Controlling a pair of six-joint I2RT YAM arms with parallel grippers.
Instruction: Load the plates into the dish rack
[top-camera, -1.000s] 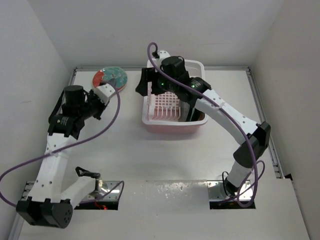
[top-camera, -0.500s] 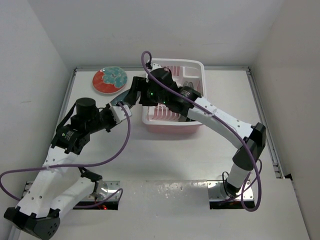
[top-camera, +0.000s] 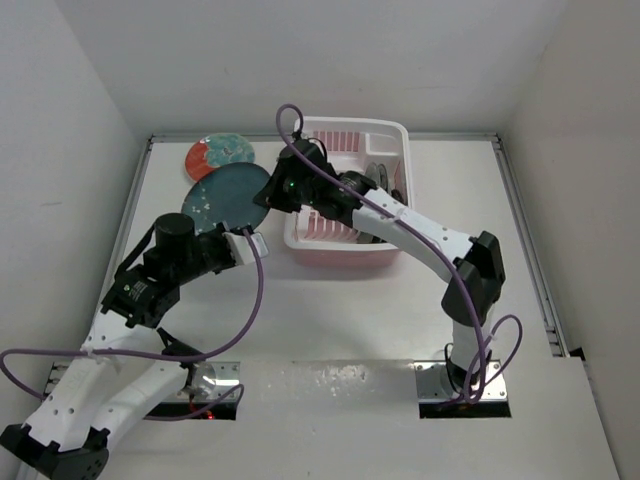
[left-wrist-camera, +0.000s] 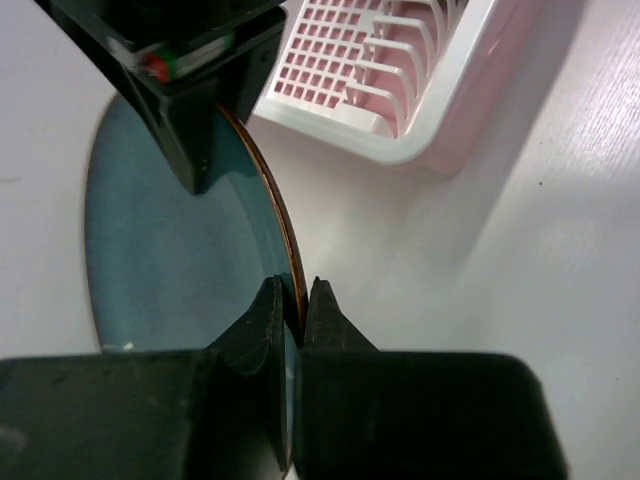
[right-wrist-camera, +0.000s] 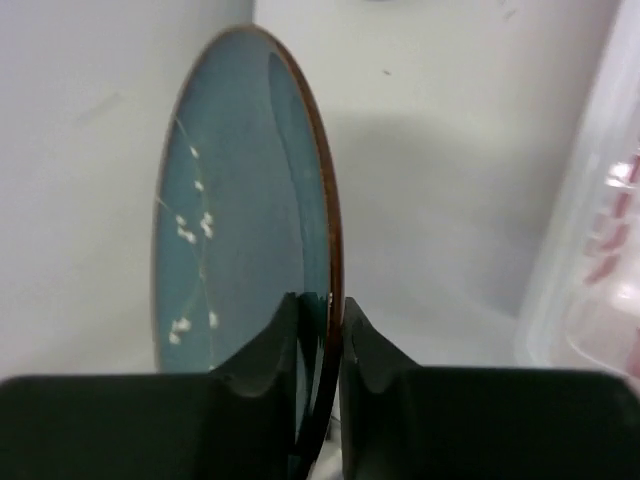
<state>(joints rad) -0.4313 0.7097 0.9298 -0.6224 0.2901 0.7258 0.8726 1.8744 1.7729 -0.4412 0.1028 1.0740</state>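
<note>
Both arms are on one dark teal plate (top-camera: 222, 198), held over the table (top-camera: 350, 320) just left of the dish rack (top-camera: 392, 132), w/ a gap btwn plate and rack. From above, the plate's face shows almost full, w/ small white flecks on the left side. It is prob. lifted clear of the table, but the top view doesn't settle that.

The left gripper (left-wrist-camera: 293, 300) is pinched on the plate's brown rim, fingers (left-wrist-camera: 262, 318) pressed on either side. In the top view this grip is at the plate's near-right edge.

The right gripper (right-wrist-camera: 322, 310) is clamped on the same rim, jaws tight against both faces. From above it sits on the edge nearest the rack, further back than the left grip. The two grippers are near each other but not touching.

The red plate (top-camera: 219, 156), pale blue in the ctr, lies flat on the table at the back left, just behind the teal plate.

In the rack, grey plates (top-camera: 380, 176) stand on edge at the right end; can't tell how many.
</note>
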